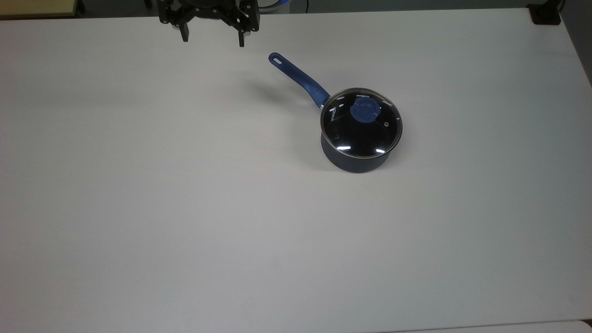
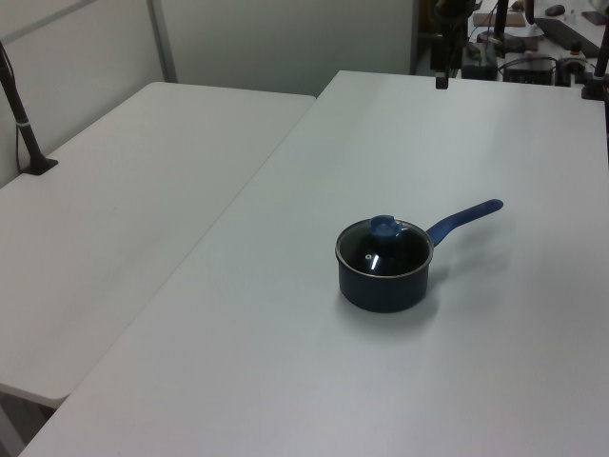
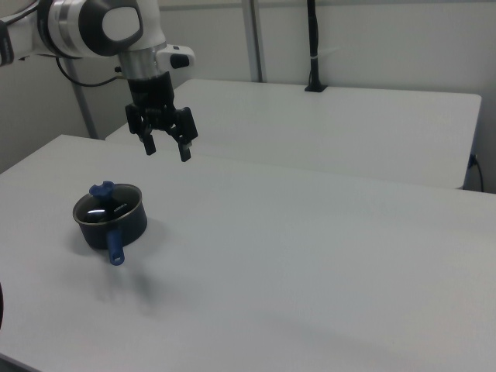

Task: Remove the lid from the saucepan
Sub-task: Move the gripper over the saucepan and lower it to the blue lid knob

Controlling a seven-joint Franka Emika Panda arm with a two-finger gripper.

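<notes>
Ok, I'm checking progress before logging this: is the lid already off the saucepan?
No. In the top view the lid sits flat on the saucepan, and the open gripper hangs well apart from it.

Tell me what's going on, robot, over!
Gripper open, up off the table, holding nothing. Lid on the saucepan, knob untouched. Nothing in the way, over.

Even overhead light, soft shadows, glints on lid (image 1: 361, 123) glass

Robotics lab — bare white tables (image 2: 143, 190), pole-mounted cables (image 3: 313, 46), cluttered bench (image 2: 542, 38)
</notes>
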